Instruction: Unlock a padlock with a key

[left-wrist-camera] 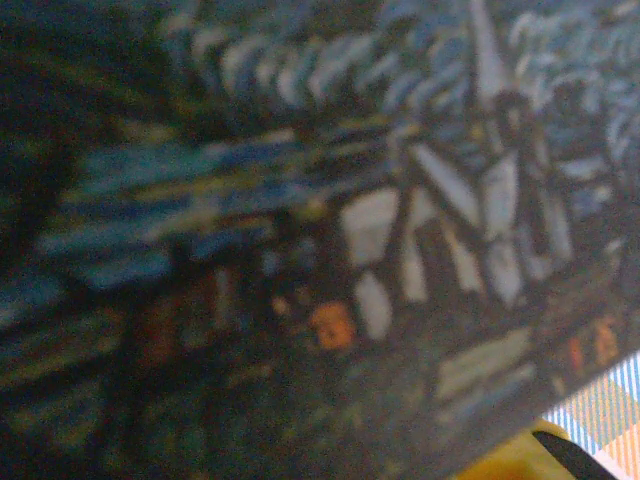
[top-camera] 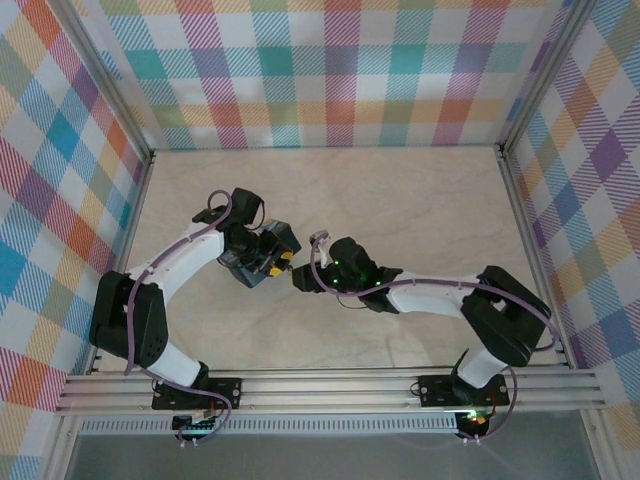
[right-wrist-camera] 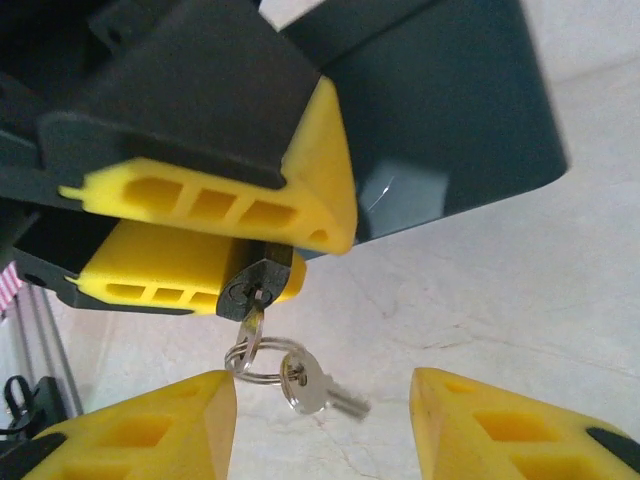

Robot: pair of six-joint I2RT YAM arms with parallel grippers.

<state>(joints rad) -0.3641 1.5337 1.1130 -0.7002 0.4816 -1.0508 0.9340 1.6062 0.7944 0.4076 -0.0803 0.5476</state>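
Upper left of the right wrist view, the left gripper (right-wrist-camera: 285, 262) clamps the padlock (right-wrist-camera: 255, 287), the key (right-wrist-camera: 250, 325) stuck in its keyhole with a ring (right-wrist-camera: 255, 358) and second key (right-wrist-camera: 312, 392) dangling below. Along the bottom edge, the right gripper (right-wrist-camera: 322, 385) gapes wide, holding nothing.

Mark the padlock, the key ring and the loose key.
padlock (right-wrist-camera: 257, 284), right wrist view, keyhole end
key ring (right-wrist-camera: 255, 378), right wrist view, lower rim
loose key (right-wrist-camera: 301, 388), right wrist view, its head

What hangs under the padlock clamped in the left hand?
A key sits in the padlock keyhole, a ring and second key dangling below. Fingers of the left hand cover its shackle and most of its body.
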